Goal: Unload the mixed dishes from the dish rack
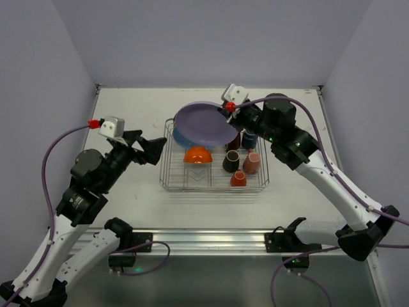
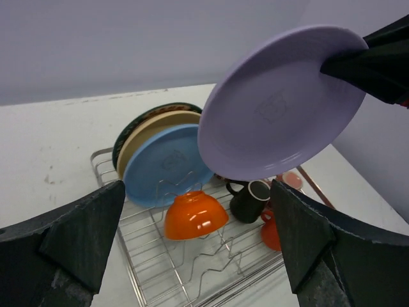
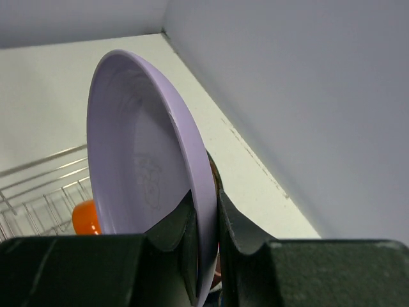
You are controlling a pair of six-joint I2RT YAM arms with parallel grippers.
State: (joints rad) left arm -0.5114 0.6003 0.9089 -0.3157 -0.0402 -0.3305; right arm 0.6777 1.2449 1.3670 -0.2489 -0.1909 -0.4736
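Observation:
My right gripper (image 1: pixel 230 116) is shut on the rim of the lavender plate (image 1: pixel 203 123) and holds it tilted above the back of the dish rack (image 1: pixel 167 174). The right wrist view shows its fingers (image 3: pixel 182 224) pinching the plate's edge (image 3: pixel 137 147). In the left wrist view the lavender plate (image 2: pixel 281 102) hangs over the blue plate (image 2: pixel 163 167), the yellow plate (image 2: pixel 153 125) and the dark-rimmed plate (image 2: pixel 136 125), which stand in the rack (image 2: pixel 160 272). An upside-down orange bowl (image 2: pixel 195 216) lies in the middle. My left gripper (image 1: pixel 151 149) is open and empty, left of the rack.
Mugs sit in the rack's right part: black (image 1: pixel 231 161), pink (image 1: pixel 252 162), orange (image 1: pixel 238 179), blue (image 1: pixel 249 138) and maroon (image 1: pixel 233 141). Walls close the table on the left, back and right. Bare tabletop (image 1: pixel 128 115) lies left of the rack.

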